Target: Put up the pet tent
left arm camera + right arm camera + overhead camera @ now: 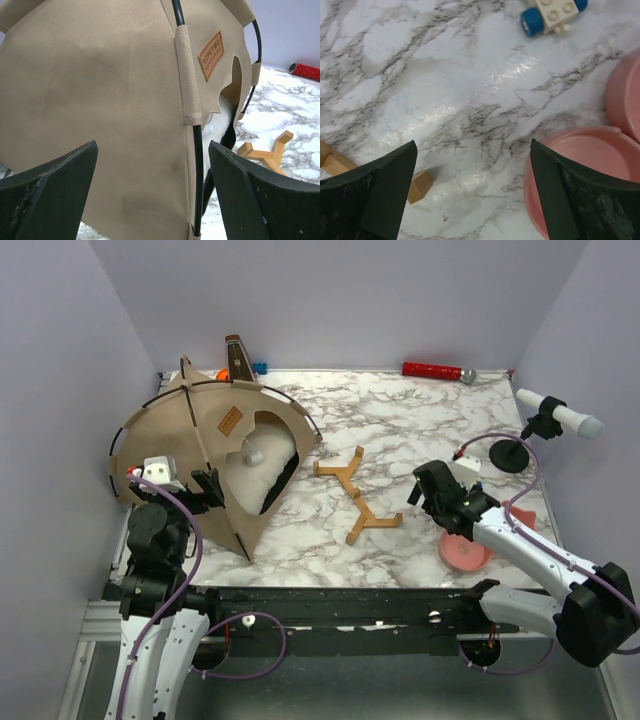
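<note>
The pet tent (205,440) stands at the table's left, tan fabric with black crossing poles, a brown label patch (229,422) and an arched doorway facing right. A white fluffy pillow (262,468) lies inside it. My left gripper (207,488) is open right against the tent's near side. In the left wrist view the tent's wall (100,90), a pole (198,165) and the label (210,55) fill the frame beyond the left gripper (152,150), whose fingers stand wide apart and hold nothing. My right gripper (424,486) hangs open over bare marble (472,145), empty.
A wooden Y-shaped stand (355,495) lies mid-table, its end near my right fingers (420,186). Pink bowls (465,552) (585,165) sit under the right arm. A toy block with blue wheels (550,12), a red tube (430,370) and a black stand (512,453) lie further back.
</note>
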You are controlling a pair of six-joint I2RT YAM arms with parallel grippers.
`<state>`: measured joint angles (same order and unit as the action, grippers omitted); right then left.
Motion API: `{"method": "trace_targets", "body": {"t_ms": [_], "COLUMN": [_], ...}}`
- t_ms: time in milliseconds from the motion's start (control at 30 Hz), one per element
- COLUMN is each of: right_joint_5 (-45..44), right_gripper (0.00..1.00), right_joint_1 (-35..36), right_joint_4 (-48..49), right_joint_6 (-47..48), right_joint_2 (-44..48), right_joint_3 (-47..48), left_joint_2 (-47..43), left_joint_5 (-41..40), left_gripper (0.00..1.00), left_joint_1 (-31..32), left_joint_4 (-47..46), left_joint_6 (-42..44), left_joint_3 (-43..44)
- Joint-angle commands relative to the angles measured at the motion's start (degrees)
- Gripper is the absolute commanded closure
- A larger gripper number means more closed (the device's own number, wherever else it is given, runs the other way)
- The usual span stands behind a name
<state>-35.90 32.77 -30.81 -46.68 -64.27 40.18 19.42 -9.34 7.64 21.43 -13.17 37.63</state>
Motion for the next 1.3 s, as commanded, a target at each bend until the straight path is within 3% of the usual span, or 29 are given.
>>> {"method": "trace_targets", "body": {"t_ms": [0,167,567,700,867,1033,1267], "right_joint_5": [1.13,3.43,10.81,11.95,12.62,7.62,7.62], "right_gripper": [0.0,0.01,0.26,0.5,0.97,1.0,1.0], "right_joint_1": [-3.12,-6.43,-7.64,-7.61,-7.71,-7.58,-7.4], "right_joint_4": [-12.81,-12.65,-3.92,-3.22,-2.93,-7.81,-11.2], "right_joint_6": [-8.14,-8.46,-7.59,-7.34,-5.98,-3.66,-4.41], "right_joint_2": [1.16,1.21,-7.74,-9.15,-8.62,-7.67,-8.85], "right_joint_3": [1.91,-0.76,-5.18,-5.51,-5.09,0.05,17.49], "left_joint_2": [-0.3,-0.13,-1.68,-1.86,-2.06,-3.19,-2.42], "left_joint_5": [-0.32,0.07,-0.68,-0.93,-1.27,-1.95,-1.81], "left_gripper": [0.01,0.01,0.01,0.01,0.01,0.01,0.01], "left_joint_1": [0.18,0.24,0.18,0.19,0.24,0.18,0.18], "left_joint_4": [-2.91,-2.69,-2.64,-2.6,-2.42,-2.56,-2.86], "left_joint_6": [1.04,0.51,0.51,0.34,0.21,0.23,0.07], "left_joint_3": [-0.51,-0.75,-1.04,-1.15,-1.06,-1.24,-1.2]}}
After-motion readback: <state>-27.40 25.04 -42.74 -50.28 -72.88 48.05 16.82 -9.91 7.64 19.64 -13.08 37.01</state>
